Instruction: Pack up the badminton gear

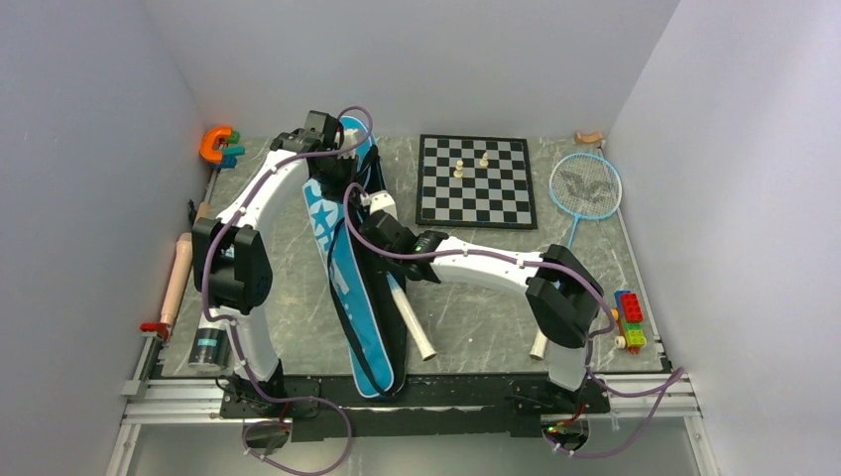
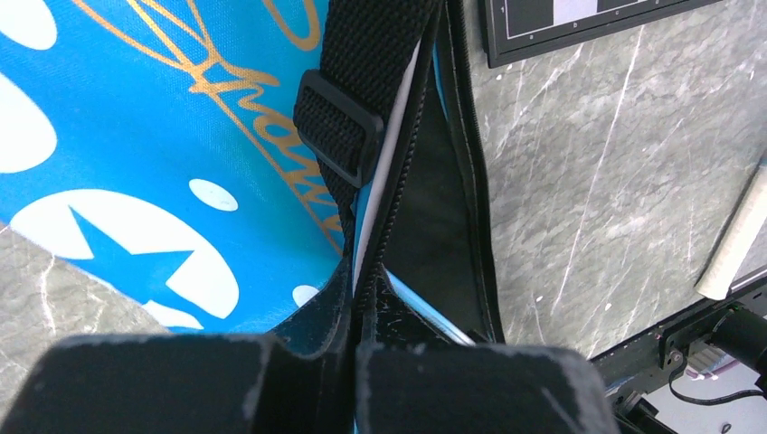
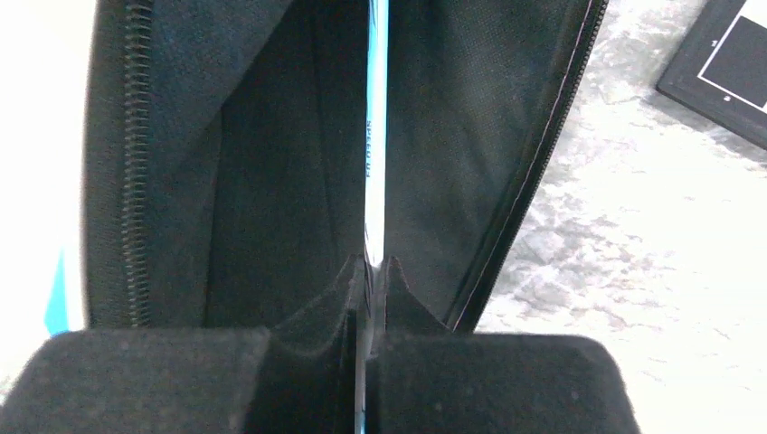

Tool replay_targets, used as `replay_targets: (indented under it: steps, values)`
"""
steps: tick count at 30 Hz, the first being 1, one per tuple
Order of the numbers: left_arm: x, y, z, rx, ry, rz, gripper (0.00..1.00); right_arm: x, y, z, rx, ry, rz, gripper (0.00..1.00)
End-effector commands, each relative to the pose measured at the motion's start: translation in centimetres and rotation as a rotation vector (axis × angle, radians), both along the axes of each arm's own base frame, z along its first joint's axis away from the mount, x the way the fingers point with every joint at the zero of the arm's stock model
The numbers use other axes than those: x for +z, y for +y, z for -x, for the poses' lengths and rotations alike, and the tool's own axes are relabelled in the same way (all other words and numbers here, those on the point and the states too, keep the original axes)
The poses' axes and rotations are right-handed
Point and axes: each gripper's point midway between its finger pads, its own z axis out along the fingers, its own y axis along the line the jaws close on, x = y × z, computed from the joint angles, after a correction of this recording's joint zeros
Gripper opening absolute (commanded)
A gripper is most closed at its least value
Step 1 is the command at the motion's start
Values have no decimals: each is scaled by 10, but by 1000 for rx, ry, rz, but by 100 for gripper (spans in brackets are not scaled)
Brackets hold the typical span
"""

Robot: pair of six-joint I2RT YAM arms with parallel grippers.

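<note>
Clamped fully shut with the left gripper point(image 2: 355, 348) on the black zip edge of the racket bag point(image 2: 136, 136), up at the far end of a bag stretched lengthwise down the middle of the table point(image 1: 288, 288), mouth spread open. Closed just as tight with the right gripper point(image 3: 366, 298) round the thin light-blue shaft of the 1st racket point(image 3: 375, 136), running on into the black-lined interior, head out of sight, white handle point(image 1: 412, 322) out on the table at the bag's right side. Well apart on the right, flat beside the chessboard point(image 1: 476, 180): the 2nd racket point(image 1: 585, 185), untouched. Shuttlecock tube at the left of the table, partly under the left arm. Expect a light, springy shaft (slick painted rod, at a guess), liable to twist or slide in so narrow a pinch; better gripped close to the handle end and fed in lengthwise, without levering against the zip teeth. Expect soft, floppy fabric from the bag, with no stiffness of its own and apt to sag shut once let go; hence worth lifting by the stitched zip rim, not by the loose strap point(image 2: 339, 127). Keep fingers off the strings: fragile, easily snagged.
</note>
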Motion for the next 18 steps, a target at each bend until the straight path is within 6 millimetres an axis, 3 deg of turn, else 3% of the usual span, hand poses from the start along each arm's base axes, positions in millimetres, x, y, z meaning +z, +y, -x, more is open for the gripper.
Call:
replay_targets:
  steps: [1,7,11,18]
  values:
    - [41,-31,31,-123,13,156,0,82,48,-32,-14,-138,-326,0]
    - [34,-33,32,-144,34,175,0,82,62,-21,77,-39,-421,1]
    - [30,-31,26,-139,41,172,0,72,61,-14,118,-3,-415,24]
    - [28,-28,23,-127,50,188,0,71,45,-14,145,53,-444,33]
